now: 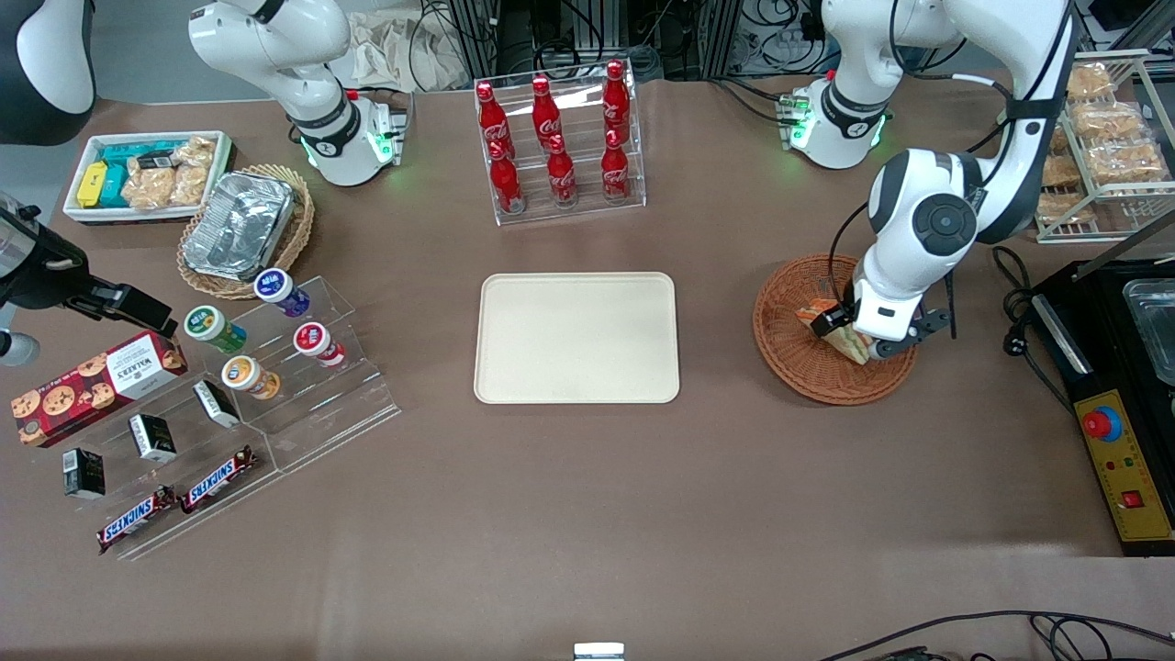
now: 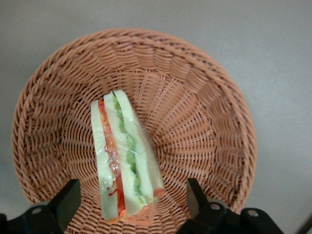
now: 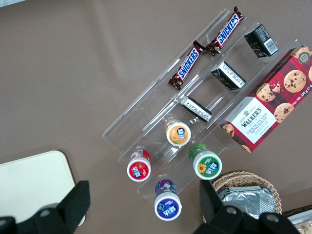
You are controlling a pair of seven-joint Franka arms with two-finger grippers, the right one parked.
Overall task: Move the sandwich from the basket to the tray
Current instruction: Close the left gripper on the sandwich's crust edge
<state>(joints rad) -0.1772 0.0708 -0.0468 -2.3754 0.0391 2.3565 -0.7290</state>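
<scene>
Front view, right of centre: the basket (image 1: 797, 365) sits on the brown bench (image 1: 569, 514), toward the working arm's end. The gripper (image 1: 852, 338) is still above the basket, directly over the sandwich (image 1: 846, 343).

Wrist view of the working arm: the sandwich (image 2: 124, 165) lies inside the basket (image 2: 204, 112) on the woven floor, standing on one edge with its layered cut face upward; red, orange and green filling shows between pale bread, under clear wrap. The jaws stand wide, one dark finger (image 2: 63, 202) on each side of the sandwich's broad end. A gap shows between each finger and the bread, so no contact is confirmed.

Front view, centre of frame: the tray (image 1: 576, 337) lies flat on the bench, well apart from the basket, with nothing on it. A clear rack of red bottles (image 1: 557, 147) stands in the upper centre, farther from the camera than the tray.
</scene>
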